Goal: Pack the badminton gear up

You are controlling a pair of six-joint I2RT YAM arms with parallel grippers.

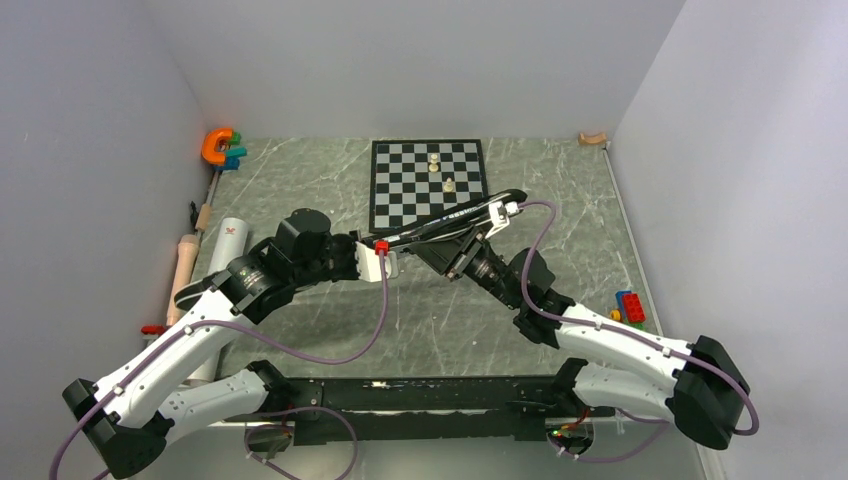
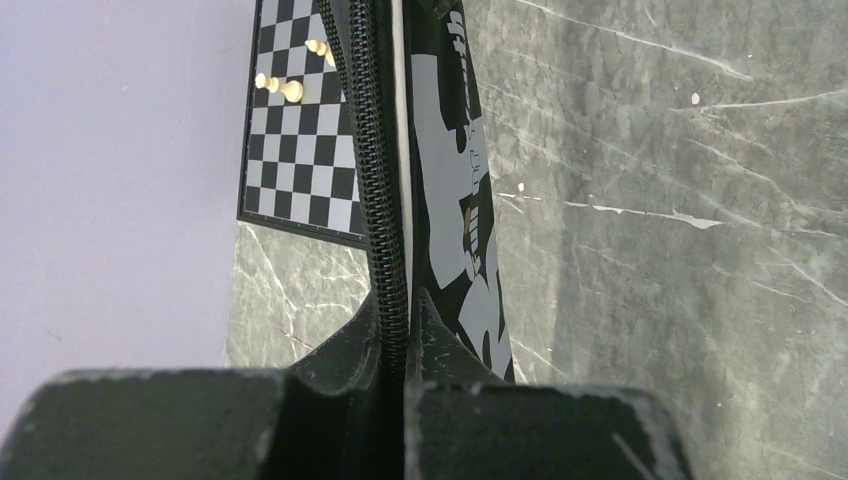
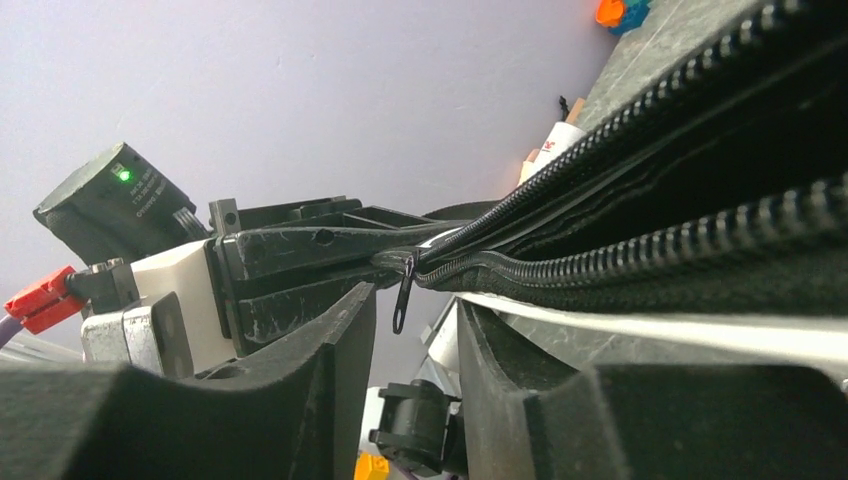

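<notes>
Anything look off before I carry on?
The bag is held on edge, pinched at one end by the left hand, and its zip gapes open. The tube lies outside it, at far left.

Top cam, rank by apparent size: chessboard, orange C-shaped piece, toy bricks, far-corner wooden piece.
1. chessboard
2-3. orange C-shaped piece and toy bricks: look about alike, not ranked
4. wooden piece

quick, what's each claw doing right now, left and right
Left claw: closed on the black bag, at its zipper edge.
Right claw: open, with the zip pull hanging in its gap, not gripped.
</notes>
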